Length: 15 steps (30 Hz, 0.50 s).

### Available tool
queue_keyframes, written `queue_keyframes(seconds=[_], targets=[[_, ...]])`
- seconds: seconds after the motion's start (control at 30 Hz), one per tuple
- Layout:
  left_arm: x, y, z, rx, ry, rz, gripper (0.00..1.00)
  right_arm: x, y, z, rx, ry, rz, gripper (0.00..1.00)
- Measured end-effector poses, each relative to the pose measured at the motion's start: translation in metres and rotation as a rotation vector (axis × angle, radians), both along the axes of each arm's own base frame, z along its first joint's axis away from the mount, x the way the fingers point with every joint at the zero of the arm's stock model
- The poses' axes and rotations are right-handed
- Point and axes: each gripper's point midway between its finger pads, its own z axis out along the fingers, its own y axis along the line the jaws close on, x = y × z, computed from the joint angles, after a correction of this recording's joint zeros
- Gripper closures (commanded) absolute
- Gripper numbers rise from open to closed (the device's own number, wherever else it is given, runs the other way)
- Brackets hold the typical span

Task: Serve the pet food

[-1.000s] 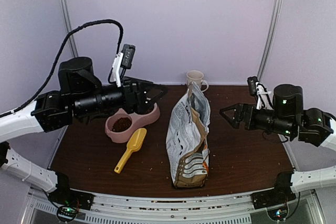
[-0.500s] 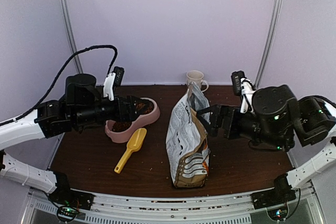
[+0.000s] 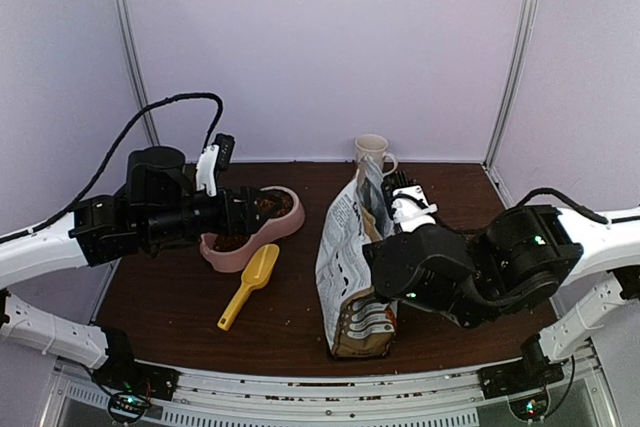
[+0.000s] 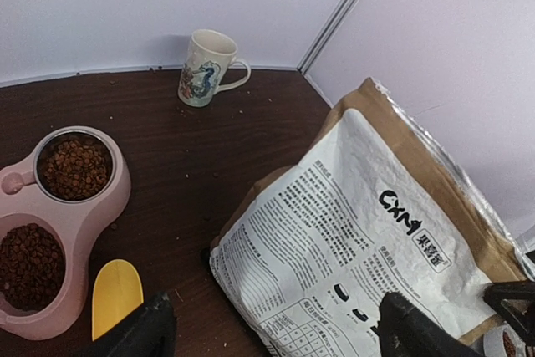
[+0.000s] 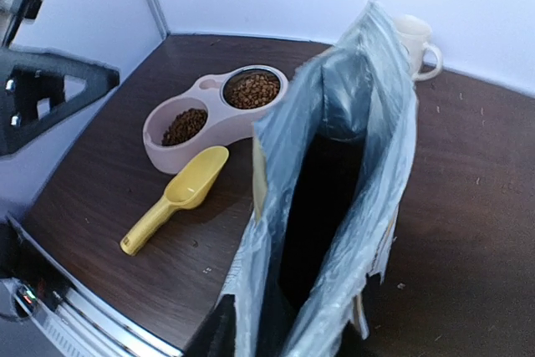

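Note:
The pet food (image 4: pixel 75 166) is dark brown kibble filling both wells of a pink double bowl (image 4: pixel 79 223) at the table's back left; the kibble (image 3: pixel 232 242) shows from above too. My left gripper (image 4: pixel 276 328) hangs open above the table to the left of the bag, holding nothing. A tan-and-white printed bag (image 3: pixel 345 247) stands upright in the middle with its mouth open. My right gripper (image 5: pixel 288 344) is at the bag (image 5: pixel 284 148), one finger pressed on each outer side of its upper part. A yellow scoop (image 3: pixel 250 285) lies empty in front of the bowl.
A cream mug (image 3: pixel 373 150) stands at the back wall behind the bag. The right arm (image 3: pixel 470 272) leans in low from the right, close against the bag. Crumbs dot the dark wooden table (image 3: pixel 170 297).
My right arm swung left from the table's right side to the bag, and its jaws have narrowed around it. My left arm drew back a little to the left and dropped lower.

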Motion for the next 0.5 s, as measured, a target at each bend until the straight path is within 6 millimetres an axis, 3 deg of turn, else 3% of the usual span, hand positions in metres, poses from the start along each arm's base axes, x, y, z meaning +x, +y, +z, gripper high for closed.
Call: queue_keyframes(seconds=[0.07, 0.27, 0.5], targets=[[0.002, 0.003, -0.002, 0.002, 0.001, 0.009, 0.12, 0.000, 0.003, 0.000, -0.032, -0.018, 0.026, 1.00], [0.004, 0.008, 0.009, -0.002, -0.065, -0.023, 0.10, 0.002, 0.009, 0.003, -0.078, -0.028, 0.235, 1.00], [-0.004, -0.001, 0.020, 0.016, -0.158, -0.156, 0.09, -0.011, -0.021, 0.020, -0.035, 0.015, 0.619, 1.00]])
